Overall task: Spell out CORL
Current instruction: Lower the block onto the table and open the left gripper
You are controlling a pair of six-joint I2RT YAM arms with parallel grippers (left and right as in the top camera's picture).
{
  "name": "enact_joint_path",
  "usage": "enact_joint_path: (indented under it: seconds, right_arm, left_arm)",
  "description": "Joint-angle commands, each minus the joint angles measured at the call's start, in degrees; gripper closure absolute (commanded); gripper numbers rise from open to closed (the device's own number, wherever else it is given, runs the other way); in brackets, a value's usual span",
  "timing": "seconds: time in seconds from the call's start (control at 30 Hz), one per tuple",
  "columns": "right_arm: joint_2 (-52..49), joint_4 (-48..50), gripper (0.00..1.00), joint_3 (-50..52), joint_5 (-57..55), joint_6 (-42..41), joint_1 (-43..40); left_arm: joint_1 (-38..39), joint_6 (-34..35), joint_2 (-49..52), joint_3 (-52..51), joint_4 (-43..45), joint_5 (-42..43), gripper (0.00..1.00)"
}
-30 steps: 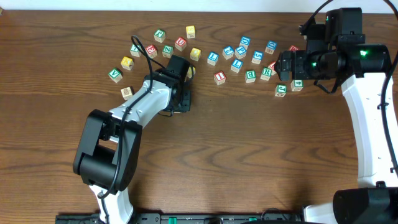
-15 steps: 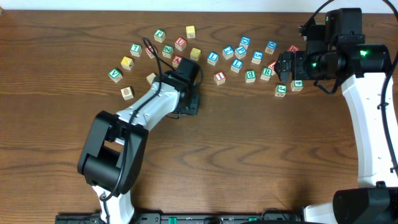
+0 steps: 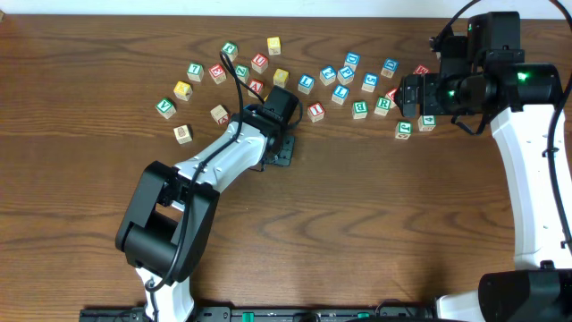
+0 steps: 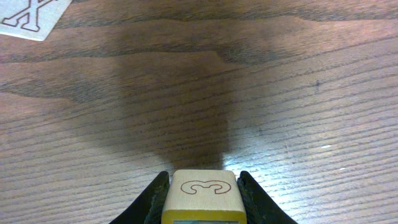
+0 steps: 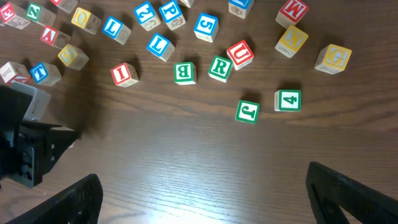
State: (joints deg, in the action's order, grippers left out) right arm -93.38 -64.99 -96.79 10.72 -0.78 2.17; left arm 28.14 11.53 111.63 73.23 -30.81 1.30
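My left gripper (image 3: 283,148) hangs just above the bare wood south of the cube cluster. It is shut on a wooden cube with a yellow edge (image 4: 200,195), whose near face bears an outlined figure like a sideways 3. From overhead the cube is hidden under the gripper. The green R cube (image 3: 382,104) (image 5: 219,68) lies near the cluster's right end. One blue L cube (image 3: 340,93) (image 5: 160,45) sits left of it and another blue L (image 3: 307,83) further left. A yellow-topped cube (image 3: 281,77) lies above my left gripper. My right gripper (image 3: 407,94) (image 5: 205,199) hovers open near the R.
Many other letter cubes spread across the back of the table, among them a red I (image 3: 315,111), green B (image 3: 359,109), green J (image 3: 404,130) and green 4 (image 3: 426,121). A white X face (image 4: 31,15) shows at the left wrist view's top left corner.
My left arm has carried its cube rightward, uncovering a tan cube behind it. The right arm has stayed still.
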Motion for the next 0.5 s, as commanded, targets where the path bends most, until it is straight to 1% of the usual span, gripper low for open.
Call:
enact_joint_path:
  seconds: [0.0, 0.1, 0.47]
  right_arm:
    - [-0.5, -0.11, 0.01, -0.9, 0.39, 0.42, 0.17]
    - [-0.5, -0.17, 0.01, -0.9, 0.37, 0.42, 0.17]
    - [-0.5, -0.13, 0.01, -0.9, 0.37, 0.42, 0.17]
  left_arm:
    - [-0.07, -0.31, 0.57, 0.81, 0.02, -0.9, 0.71]
    - [-0.07, 1.27, 0.57, 0.72, 0.13, -0.87, 0.71]
    - [-0.07, 1.22, 1.86, -0.44, 1.81, -0.9, 0.71]
